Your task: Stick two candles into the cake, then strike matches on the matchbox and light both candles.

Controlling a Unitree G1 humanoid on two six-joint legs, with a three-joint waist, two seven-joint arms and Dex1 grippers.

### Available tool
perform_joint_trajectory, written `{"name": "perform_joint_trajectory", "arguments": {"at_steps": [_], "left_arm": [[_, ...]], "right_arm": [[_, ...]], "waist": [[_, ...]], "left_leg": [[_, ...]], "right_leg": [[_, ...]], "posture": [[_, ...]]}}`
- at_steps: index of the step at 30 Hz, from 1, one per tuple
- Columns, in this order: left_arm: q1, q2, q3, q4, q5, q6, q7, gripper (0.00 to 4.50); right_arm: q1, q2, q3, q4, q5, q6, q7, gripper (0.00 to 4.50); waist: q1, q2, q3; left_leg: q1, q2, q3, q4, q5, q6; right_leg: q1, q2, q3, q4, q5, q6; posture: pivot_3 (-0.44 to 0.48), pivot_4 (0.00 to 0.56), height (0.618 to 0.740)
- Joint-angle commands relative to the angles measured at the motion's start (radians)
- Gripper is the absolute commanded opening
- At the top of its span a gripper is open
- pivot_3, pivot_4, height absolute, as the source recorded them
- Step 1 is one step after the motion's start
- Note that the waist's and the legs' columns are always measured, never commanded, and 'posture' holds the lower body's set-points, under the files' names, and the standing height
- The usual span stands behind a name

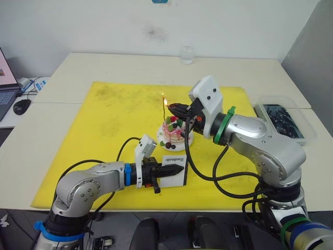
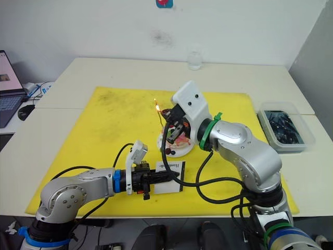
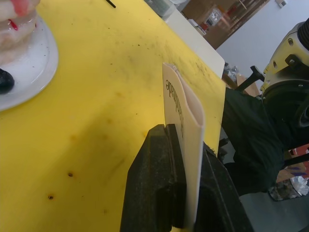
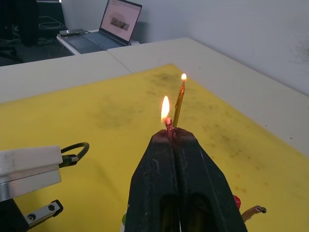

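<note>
Resting on a yellow mat that catches any dropped ember: the cake. Just in front of the cake, clamped edge-up between the closed fingers of the left gripper: the matchbox, probably kept steady for striking. Hovering right above the cake, pinched tight on a burning match: the right gripper. Standing in the cake beside that flame, tip alight: one candle.

We read only "Handmade", in small black lettering, on the flat white rectangular cardboard matchbox.
</note>
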State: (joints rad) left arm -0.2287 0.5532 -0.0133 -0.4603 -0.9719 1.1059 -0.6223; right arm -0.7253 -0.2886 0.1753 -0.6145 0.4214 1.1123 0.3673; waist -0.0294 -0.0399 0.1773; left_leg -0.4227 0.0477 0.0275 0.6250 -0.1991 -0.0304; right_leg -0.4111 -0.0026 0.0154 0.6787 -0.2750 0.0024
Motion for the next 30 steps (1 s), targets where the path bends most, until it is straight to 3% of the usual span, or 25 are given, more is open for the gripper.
{"name": "perform_joint_trajectory", "arguments": {"at_steps": [1, 30], "left_arm": [[-0.004, -0.004, -0.001, -0.011, -0.003, -0.017, -0.010, 0.00], [-0.011, -0.010, -0.002, -0.013, -0.008, -0.009, -0.005, 0.00]], "right_arm": [[-0.014, 0.003, -0.019, -0.022, 0.002, -0.015, -0.012, 0.05], [-0.047, 0.027, 0.002, 0.040, -0.031, -0.069, -0.036, 0.05]], "waist": [[0.000, 0.000, 0.000], [0.000, 0.000, 0.000]], "left_leg": [[0.000, 0.000, 0.000, 0.000, 0.000, 0.000], [0.000, 0.000, 0.000, 0.000, 0.000, 0.000]], "right_leg": [[0.000, 0.000, 0.000, 0.000, 0.000, 0.000], [0.000, 0.000, 0.000, 0.000, 0.000, 0.000]], "posture": [[0.000, 0.150, 0.740], [0.000, 0.150, 0.740]]}}
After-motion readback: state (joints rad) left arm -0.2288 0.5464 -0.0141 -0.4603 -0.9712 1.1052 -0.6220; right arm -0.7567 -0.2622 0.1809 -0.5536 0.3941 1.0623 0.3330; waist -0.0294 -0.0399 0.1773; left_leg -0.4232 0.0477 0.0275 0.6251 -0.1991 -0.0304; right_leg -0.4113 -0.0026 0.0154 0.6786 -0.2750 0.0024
